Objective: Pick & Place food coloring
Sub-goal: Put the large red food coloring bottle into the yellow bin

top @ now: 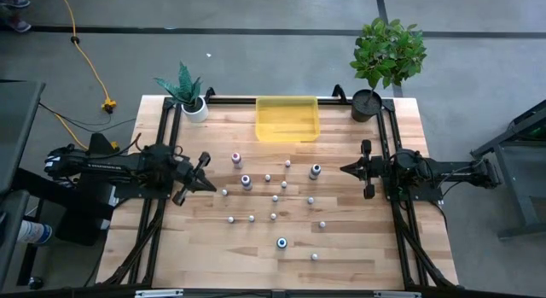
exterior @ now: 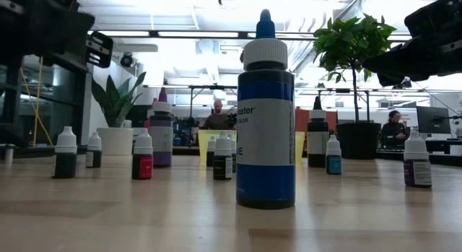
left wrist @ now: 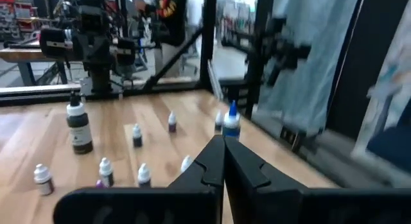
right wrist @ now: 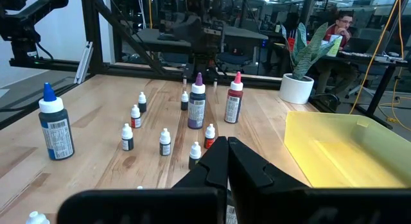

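Observation:
Several tiny food coloring bottles stand upright on the wooden table between my two arms. The larger ones are a pink-capped bottle (top: 236,159), a purple-capped one (top: 246,181), a dark-capped one (top: 315,171) and a blue-capped one (top: 281,242) (exterior: 266,115). The small whitish ones are scattered around them (top: 275,198). My left gripper (top: 208,166) (left wrist: 223,144) is shut and hovers at the left of the group. My right gripper (top: 344,168) (right wrist: 228,146) is shut and hovers at the right of it. Neither touches a bottle.
A translucent yellow tray (top: 287,119) sits at the table's far edge, between a plant in a white pot (top: 193,100) and a leafy plant in a dark pot (top: 368,103). Black frame rails (top: 162,136) run along both sides. People (exterior: 216,115) sit in the room beyond.

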Available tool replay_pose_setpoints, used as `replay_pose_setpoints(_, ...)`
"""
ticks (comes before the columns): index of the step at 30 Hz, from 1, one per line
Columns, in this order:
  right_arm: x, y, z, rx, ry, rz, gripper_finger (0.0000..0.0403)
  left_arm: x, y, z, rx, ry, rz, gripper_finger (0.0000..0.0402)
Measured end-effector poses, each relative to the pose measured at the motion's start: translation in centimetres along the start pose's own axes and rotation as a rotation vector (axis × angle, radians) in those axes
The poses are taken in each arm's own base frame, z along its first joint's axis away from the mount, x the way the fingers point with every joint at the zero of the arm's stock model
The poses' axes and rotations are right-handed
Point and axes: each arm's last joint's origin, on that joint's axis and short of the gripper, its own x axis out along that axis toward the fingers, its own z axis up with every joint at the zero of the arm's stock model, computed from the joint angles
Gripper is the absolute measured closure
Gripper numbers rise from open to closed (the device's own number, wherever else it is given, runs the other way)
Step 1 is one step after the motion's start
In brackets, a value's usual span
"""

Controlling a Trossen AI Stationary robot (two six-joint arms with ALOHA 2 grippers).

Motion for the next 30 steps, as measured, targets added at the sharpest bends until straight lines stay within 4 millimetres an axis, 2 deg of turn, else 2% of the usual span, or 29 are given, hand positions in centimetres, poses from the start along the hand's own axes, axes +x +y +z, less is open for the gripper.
replay_pose_setpoints(13,0.00,0.00,0.00,0.000,0.000,0.000,0.0402,-0.01,0.06,0.31,-0.057,-0.033,0.025,0.0401)
replay_pose_setpoints(25,0.00,0.00,0.00,0.000,0.000,0.000,0.0402,-0.09,0.46,0.90,-0.114,-0.111,0.172,0.0401)
replay_pose_setpoints(30,0.00,0.00,0.00,0.000,-0.001,0.000,0.0402,-0.11,0.57,0.91,-0.201,-0.126,0.207,0.0401)
